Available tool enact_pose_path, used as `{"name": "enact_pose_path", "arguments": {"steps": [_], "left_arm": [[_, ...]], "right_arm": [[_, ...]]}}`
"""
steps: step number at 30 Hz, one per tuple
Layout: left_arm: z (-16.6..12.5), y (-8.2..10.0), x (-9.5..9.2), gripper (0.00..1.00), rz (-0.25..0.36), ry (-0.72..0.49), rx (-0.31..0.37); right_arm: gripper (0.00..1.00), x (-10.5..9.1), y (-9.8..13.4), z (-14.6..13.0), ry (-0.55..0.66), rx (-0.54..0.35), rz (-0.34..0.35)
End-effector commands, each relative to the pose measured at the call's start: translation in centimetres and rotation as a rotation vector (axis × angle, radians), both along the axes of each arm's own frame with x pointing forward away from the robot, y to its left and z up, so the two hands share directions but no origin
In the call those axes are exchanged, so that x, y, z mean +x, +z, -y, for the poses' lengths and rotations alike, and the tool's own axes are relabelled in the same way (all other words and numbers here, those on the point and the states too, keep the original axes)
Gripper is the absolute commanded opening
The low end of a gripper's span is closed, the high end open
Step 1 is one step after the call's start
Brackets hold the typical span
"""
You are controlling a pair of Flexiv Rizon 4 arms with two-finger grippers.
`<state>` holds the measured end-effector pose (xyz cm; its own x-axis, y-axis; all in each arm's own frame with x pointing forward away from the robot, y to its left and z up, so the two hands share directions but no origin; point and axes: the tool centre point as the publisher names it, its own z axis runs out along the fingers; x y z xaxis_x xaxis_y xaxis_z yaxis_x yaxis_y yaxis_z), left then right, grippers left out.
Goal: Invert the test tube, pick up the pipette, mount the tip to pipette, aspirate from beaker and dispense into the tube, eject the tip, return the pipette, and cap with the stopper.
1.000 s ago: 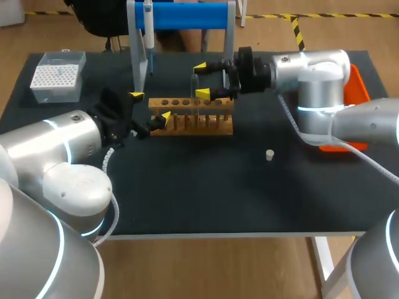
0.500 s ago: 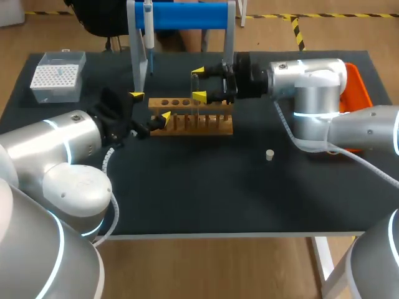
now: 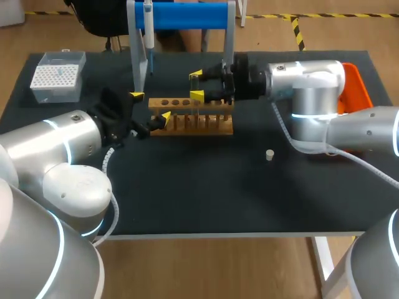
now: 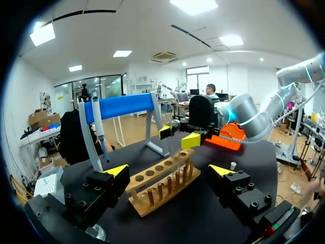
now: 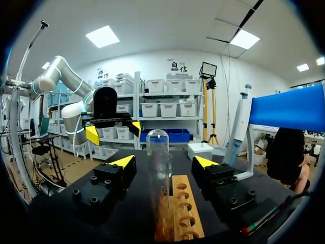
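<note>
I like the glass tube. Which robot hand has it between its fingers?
The right gripper: the tube stands upright between its open fingers. The left gripper has none.

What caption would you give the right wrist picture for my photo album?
Open right gripper straddles an upside-down test tube standing in the wooden rack; the left gripper sits beyond.

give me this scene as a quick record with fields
tube: upright in rack, rounded end up
right hand: open, one finger on each side of tube
left hand: open, at rack's left end
pipette: hanging on stand
stopper: loose on table, apart from rack
tip box: table's far left corner
</note>
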<state>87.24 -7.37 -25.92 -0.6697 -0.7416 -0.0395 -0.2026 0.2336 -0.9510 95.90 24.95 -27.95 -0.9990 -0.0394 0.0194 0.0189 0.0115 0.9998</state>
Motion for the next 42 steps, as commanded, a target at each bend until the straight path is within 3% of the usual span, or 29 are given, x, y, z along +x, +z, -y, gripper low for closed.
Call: {"name": "enact_pose_path", "arguments": {"steps": [1,9,14,16,17,18,42], "left_arm": [[-0.2,-0.2,0.0,1.00,0.006,-0.008,-0.009],[-0.2,-0.2,0.0,1.00,0.006,-0.008,-0.009],[-0.2,-0.2,0.0,1.00,0.006,-0.008,-0.009],[-0.2,-0.2,0.0,1.00,0.006,-0.008,-0.009],[-0.2,-0.2,0.0,1.00,0.006,-0.008,-0.009],[-0.2,-0.2,0.0,1.00,0.006,-0.008,-0.009],[-0.2,-0.2,0.0,1.00,0.006,-0.008,-0.009]], "right_arm": [[0.66,0.1,-0.1,-0.5,0.003,-0.001,0.003],[0.44,0.2,0.1,-0.9,0.007,0.011,0.002],[0.35,-0.1,0.0,-0.9,0.010,0.008,0.002],[0.18,0.0,0.0,-0.9,0.010,0.007,0.001],[0.04,0.0,0.0,-0.9,0.010,0.007,0.001],[0.00,-0.1,0.0,-0.9,0.010,0.007,0.000],[0.00,0.4,1.9,-0.4,-0.007,0.016,-0.025]]}}
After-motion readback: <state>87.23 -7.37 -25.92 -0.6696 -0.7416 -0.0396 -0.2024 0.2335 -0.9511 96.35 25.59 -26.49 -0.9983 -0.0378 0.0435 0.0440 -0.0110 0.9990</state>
